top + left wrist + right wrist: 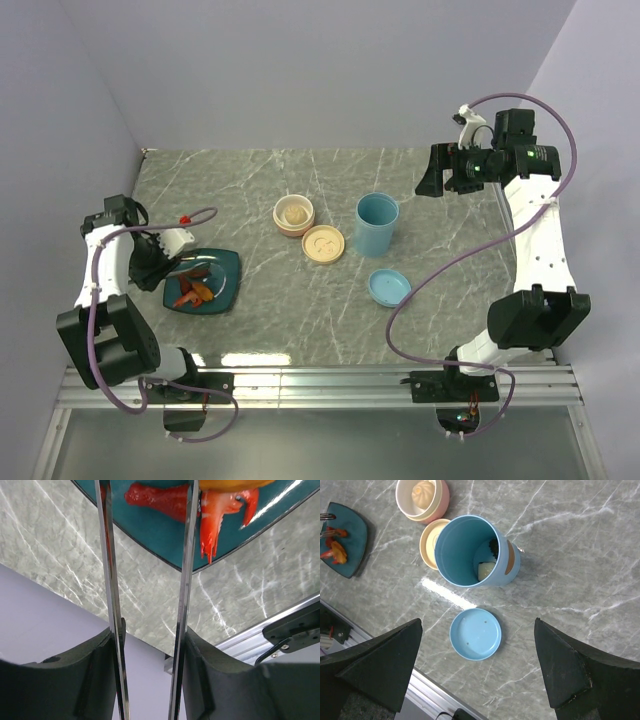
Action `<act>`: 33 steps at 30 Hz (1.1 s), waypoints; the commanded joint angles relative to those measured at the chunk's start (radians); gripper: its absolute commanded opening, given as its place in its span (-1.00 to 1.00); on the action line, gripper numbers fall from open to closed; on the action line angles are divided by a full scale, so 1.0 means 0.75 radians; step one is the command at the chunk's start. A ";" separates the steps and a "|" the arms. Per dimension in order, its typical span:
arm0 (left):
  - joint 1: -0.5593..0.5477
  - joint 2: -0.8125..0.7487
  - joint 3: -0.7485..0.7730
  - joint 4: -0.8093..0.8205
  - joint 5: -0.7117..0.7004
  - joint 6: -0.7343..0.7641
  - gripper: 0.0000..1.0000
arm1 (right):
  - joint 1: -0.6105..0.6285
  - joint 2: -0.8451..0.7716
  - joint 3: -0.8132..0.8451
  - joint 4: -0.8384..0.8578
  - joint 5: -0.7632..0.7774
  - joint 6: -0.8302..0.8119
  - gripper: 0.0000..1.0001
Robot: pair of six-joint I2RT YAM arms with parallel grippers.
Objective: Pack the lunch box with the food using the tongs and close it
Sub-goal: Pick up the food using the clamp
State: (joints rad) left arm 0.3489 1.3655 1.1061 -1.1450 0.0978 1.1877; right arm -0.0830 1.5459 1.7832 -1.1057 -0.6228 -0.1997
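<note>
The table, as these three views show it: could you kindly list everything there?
plate: one, dark teal, left side.
shrimp pieces: several, red-orange, on the plate.
tongs: one, silvery, over the plate.
bowl: one, pink, centre, pale bun inside.
cream lid: one, beside the bowl.
cup: one, blue, upright, food inside.
blue lid: one, nearer than the cup.
left gripper: one, black, closing on the tongs.
right gripper: one, black, open, raised at right.

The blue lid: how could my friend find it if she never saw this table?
Look at the grey marble table and find the tall blue cup standing near its middle. The blue lid lies flat just nearer the robot than that cup, not touching it. It is the only flat blue round thing; the other lid close by is peach.
</note>
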 commanded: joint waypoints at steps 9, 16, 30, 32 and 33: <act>0.016 0.018 -0.061 0.042 -0.063 0.061 0.00 | 0.006 0.037 0.071 -0.029 -0.025 -0.006 0.99; 0.022 0.073 -0.033 0.032 -0.049 0.024 -0.15 | 0.008 0.050 0.091 -0.035 -0.027 -0.004 0.99; -0.068 0.073 0.362 -0.259 0.188 -0.107 -0.53 | 0.010 0.097 0.167 -0.066 -0.041 -0.006 0.99; -0.144 0.073 0.437 -0.293 0.213 -0.162 -0.57 | 0.014 0.099 0.167 -0.066 -0.039 -0.006 0.99; -0.170 0.077 0.464 -0.300 0.235 -0.182 -0.58 | 0.017 0.097 0.169 -0.066 -0.035 -0.006 0.99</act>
State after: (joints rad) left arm 0.2787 1.4376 1.3758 -1.2846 0.1741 1.1160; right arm -0.0799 1.6218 1.8648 -1.1465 -0.6376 -0.1997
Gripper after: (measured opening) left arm 0.345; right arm 0.996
